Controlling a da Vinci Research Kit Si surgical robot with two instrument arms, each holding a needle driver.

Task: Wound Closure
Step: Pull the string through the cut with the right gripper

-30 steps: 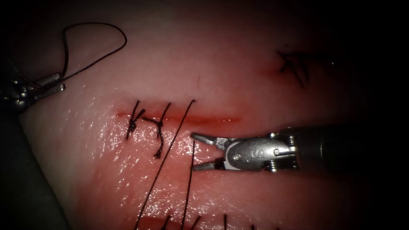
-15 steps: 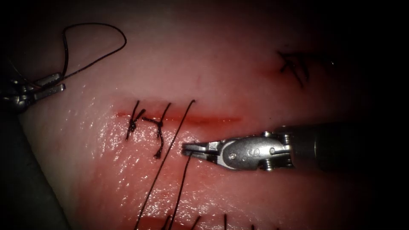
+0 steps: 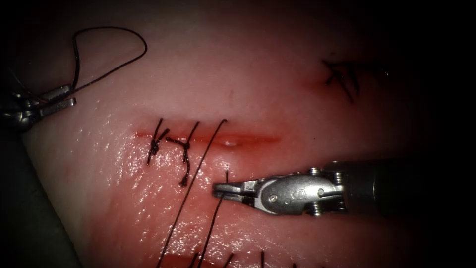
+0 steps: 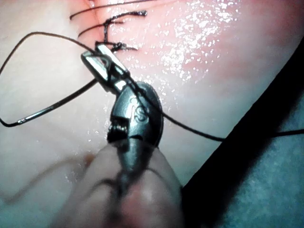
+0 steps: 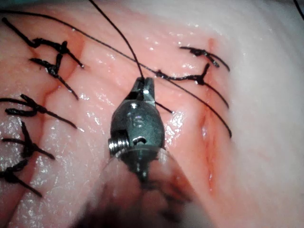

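Observation:
The tissue (image 3: 277, 94) carries a horizontal cut (image 3: 248, 140) with red fluid along it. Two tied stitches (image 3: 185, 149) cross its left end. Just on the near side of the cut's middle, my right tool (image 3: 218, 189) is shut on the short strand of thread (image 3: 214, 223), which comes out of the tissue just past the jaws; the right wrist view shows this grip (image 5: 145, 85). A longer strand (image 3: 198, 168) runs down from the cut. Far left of the cut, my left tool (image 3: 72, 96) is shut on what looks like the grey curved needle (image 4: 57, 104), clear of the tissue. A thread loop (image 3: 124, 32) arches beyond it.
An older row of dark stitches (image 3: 342, 77) sits on the tissue at the upper right. More stitch ends (image 3: 228, 258) show along the near edge. The tissue's left edge drops off to a dark cloth (image 3: 34, 213).
My right tool's jaws closed on the short thread strand, then moved a little toward the near side with it. The cut has opened slightly at its middle. The left tool has stayed put.

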